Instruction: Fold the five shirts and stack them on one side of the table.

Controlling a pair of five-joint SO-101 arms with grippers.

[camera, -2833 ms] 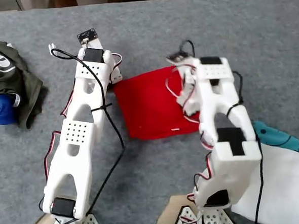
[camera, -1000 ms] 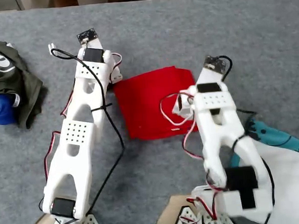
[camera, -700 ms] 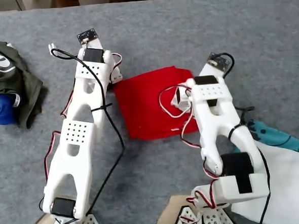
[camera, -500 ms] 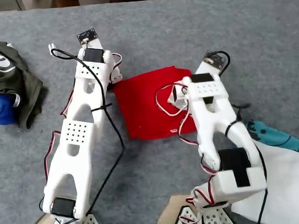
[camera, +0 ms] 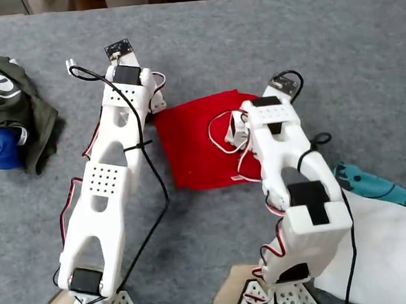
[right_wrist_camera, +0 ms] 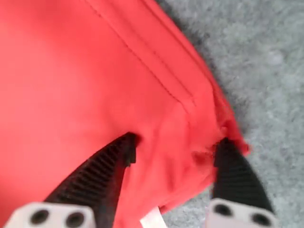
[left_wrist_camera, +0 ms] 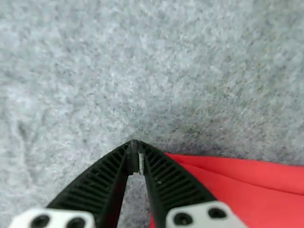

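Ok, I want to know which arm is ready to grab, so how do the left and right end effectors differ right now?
The left arm's black left end effector is shut, tips together; the black right end effector is open. The left one sits over the grey felt table, just beside the folded red shirt; the right one straddles that shirt's hemmed corner. Both have ribbed black fingers and sit low by the cloth.

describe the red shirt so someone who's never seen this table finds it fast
On the grey table, look at the middle, between the left arm and right arm. The red shirt lies flat there, folded square; no other cloth here is red.
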